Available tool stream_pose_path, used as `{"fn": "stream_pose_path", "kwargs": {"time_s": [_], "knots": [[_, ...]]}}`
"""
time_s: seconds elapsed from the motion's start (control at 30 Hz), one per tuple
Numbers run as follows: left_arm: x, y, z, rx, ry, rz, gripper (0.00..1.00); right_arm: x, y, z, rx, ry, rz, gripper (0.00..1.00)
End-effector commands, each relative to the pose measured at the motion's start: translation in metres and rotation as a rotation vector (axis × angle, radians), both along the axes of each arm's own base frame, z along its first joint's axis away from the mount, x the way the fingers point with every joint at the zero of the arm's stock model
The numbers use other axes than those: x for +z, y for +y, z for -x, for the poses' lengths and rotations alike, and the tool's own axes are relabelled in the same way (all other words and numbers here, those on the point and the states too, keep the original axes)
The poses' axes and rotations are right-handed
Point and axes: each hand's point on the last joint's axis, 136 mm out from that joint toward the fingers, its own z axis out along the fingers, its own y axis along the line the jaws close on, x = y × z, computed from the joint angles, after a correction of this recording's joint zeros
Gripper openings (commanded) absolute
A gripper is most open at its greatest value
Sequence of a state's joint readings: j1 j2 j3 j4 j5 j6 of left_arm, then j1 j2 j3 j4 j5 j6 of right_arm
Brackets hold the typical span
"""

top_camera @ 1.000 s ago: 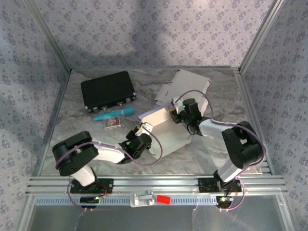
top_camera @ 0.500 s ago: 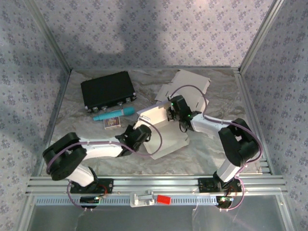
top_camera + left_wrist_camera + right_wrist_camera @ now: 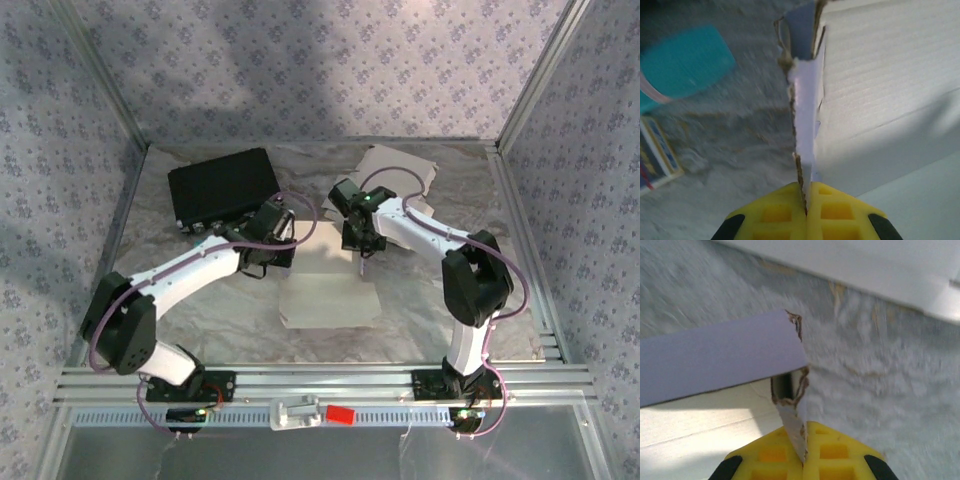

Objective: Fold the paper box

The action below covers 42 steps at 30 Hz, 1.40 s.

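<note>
Top external view shows first the grey marbled tabletop (image 3: pixel 400 335), closed in by walls of patterned lilac wallpaper (image 3: pixel 300 70). On it the two black-and-white arms reach inward from the near edge: the left arm (image 3: pixel 190 268) stretches toward the back centre, and the right arm (image 3: pixel 430 235) bends over from the right side. Between them, in the middle of the table, lies the white corrugated paper box (image 3: pixel 330 300), partly folded. Its near panel is flat on the surface and its far flaps reach toward the back edge. To the left of these flaps, near the back left corner, lies a black rectangular hard case (image 3: pixel 225 188), close to the box. The left gripper (image 3: pixel 275 238) is at the left side of the box and the right gripper (image 3: pixel 360 238) at the right side, near to each other. In the left wrist view the left gripper (image 3: pixel 806 202) is clenched on a torn, upright edge of the box wall, with the yellow fingertips (image 3: pixel 832 212) pressed together around the thin card. In the right wrist view the right gripper (image 3: pixel 802 447) is likewise clamped on a ragged corner of a box flap, which rises between its pads. Beside the box in the left wrist view lies a teal rounded plastic object (image 3: pixel 685 70) — it is blurred — and just near it a small flat printed packet (image 3: pixel 655 160) at the frame edge.
</note>
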State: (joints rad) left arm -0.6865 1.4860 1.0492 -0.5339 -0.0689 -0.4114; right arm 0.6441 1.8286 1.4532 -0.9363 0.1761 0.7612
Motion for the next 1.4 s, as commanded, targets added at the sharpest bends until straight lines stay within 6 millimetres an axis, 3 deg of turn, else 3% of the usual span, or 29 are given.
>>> {"fn": "stream_pose_path", "kwargs": {"time_s": [0.0,0.23,0.5,1.03,1.37], "knots": [[-0.014,-0.005,0.039,-0.045,0.26,0.024,0.0,-0.015,-0.023,0.042,-0.09,0.201,0.079,0.0],[-0.04,-0.013,0.049,-0.037,0.402,0.01,0.0,-0.053,-0.016,0.046,-0.1,0.242,0.009,0.0],[-0.053,-0.011,0.047,-0.011,0.415,-0.006,0.0,-0.074,-0.008,0.054,-0.07,0.268,0.009,0.04],[-0.049,-0.002,0.045,0.022,0.376,-0.027,0.0,-0.074,-0.015,0.069,-0.007,0.28,0.096,0.13],[-0.047,0.002,0.044,0.041,0.352,-0.029,0.0,-0.079,-0.018,0.079,0.0,0.29,0.162,0.11]]}}
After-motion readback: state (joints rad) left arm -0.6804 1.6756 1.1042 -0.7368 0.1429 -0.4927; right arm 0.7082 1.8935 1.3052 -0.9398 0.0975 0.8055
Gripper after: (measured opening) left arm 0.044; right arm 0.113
